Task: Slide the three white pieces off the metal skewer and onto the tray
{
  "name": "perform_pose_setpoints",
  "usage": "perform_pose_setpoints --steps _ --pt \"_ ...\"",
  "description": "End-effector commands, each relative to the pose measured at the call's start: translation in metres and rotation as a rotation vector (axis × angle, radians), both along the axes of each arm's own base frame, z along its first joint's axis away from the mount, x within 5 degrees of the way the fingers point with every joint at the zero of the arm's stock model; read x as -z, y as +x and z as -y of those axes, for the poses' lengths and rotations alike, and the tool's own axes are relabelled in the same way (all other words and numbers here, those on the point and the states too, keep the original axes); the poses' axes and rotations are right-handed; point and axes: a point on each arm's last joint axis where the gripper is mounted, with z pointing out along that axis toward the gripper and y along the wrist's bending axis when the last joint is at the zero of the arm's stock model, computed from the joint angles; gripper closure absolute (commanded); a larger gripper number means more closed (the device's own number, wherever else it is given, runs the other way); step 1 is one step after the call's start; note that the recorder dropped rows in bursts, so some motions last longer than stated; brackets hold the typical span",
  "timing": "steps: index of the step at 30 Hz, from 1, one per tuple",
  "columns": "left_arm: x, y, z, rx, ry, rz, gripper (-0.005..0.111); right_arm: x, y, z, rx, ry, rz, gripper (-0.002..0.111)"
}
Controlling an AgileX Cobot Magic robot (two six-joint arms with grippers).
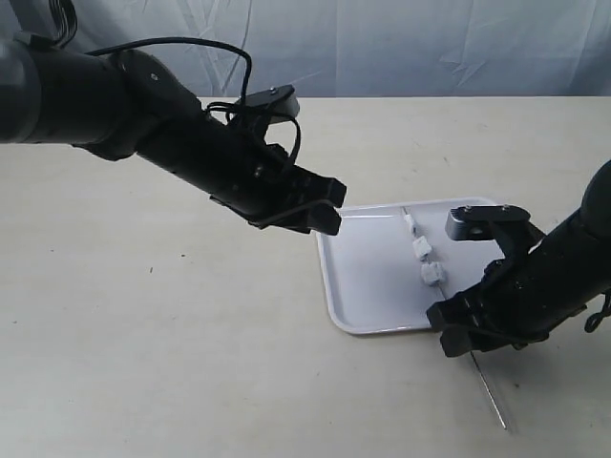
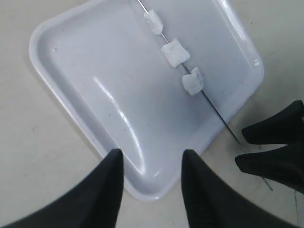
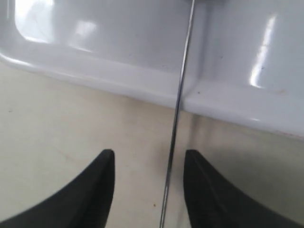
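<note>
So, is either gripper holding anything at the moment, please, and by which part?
Nothing is held: the right gripper straddles, open, the thin silvery metal skewer at its bare end; the left gripper hangs open.

Glossy white tray [image 2: 109,123], thin metal skewer [image 3: 178,109]

tray [image 1: 368,277]: glossy white | three white pieces [image 1: 420,248]: plain white | metal skewer [image 1: 488,386]: silvery-grey | table [image 1: 143,334]: plain beige | left tool [image 1: 332,208]: black | right tool [image 1: 447,332]: black | backdrop [image 1: 382,48], upper frame: pale grey-blue
</note>
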Motion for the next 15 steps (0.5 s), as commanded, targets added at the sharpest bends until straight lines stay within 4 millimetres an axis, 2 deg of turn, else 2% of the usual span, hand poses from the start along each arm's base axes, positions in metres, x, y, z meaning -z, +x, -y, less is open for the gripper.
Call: perform_pose_setpoints --steps 1,9,15 --pt "-0.009 0.003 0.005 -0.017 -0.026 0.010 0.067 0.002 0.000 0.001 -0.002 -0.017 0.009 0.064" --pt "-0.012 0.003 0.007 -0.002 -0.033 0.008 0.067 0.003 -0.001 0.003 0.008 -0.030 0.001 0.064" --pt "-0.012 0.003 0.007 -0.001 -0.035 0.005 0.067 0.013 -0.007 0.006 0.020 -0.051 -0.025 0.064"
